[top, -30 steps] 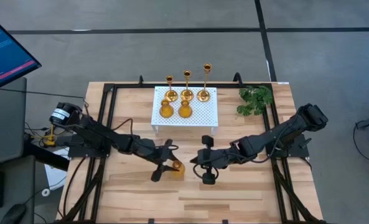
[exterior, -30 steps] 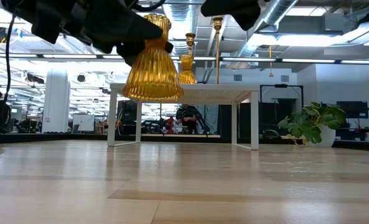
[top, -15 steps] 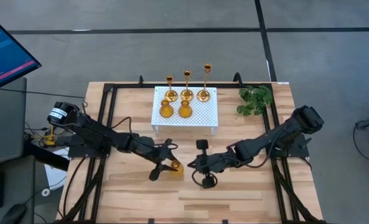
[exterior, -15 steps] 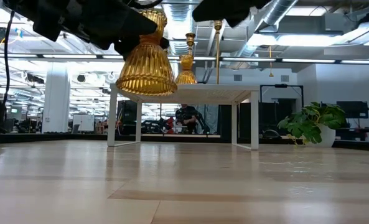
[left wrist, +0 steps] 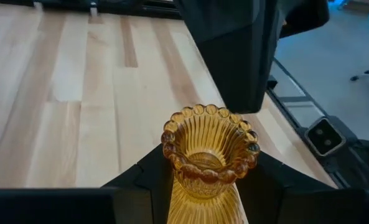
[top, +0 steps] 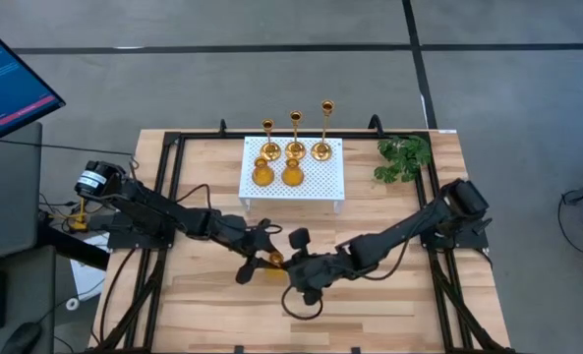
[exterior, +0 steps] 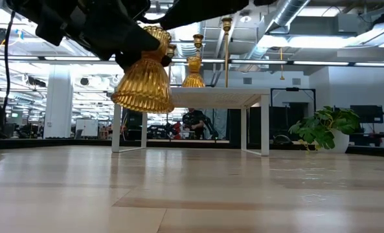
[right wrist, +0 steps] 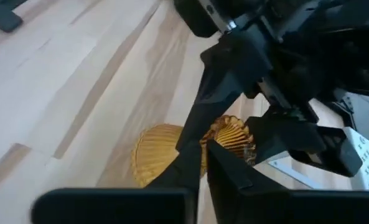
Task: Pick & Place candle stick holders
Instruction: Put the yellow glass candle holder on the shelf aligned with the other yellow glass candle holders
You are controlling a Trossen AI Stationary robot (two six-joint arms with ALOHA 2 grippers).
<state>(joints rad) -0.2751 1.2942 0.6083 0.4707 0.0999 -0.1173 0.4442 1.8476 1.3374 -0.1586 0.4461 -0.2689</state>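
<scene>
Beside held holder (top: 274,261), right gripper (top: 293,272) nearer.

We are looking at a robotics lab set inside a large open-plan industrial office. Our wooden worktable (top: 370,305) sits in a black metal frame (top: 163,197) on a grey concrete floor (top: 507,79), with a computer screen (top: 6,84) beside it. Looking level across the table, we see exposed silver ducts (exterior: 295,13) and strip lights under an open ceiling, glass partitions, desks with monitors (exterior: 366,115), and people (exterior: 195,123) seated at work in the background.
</scene>
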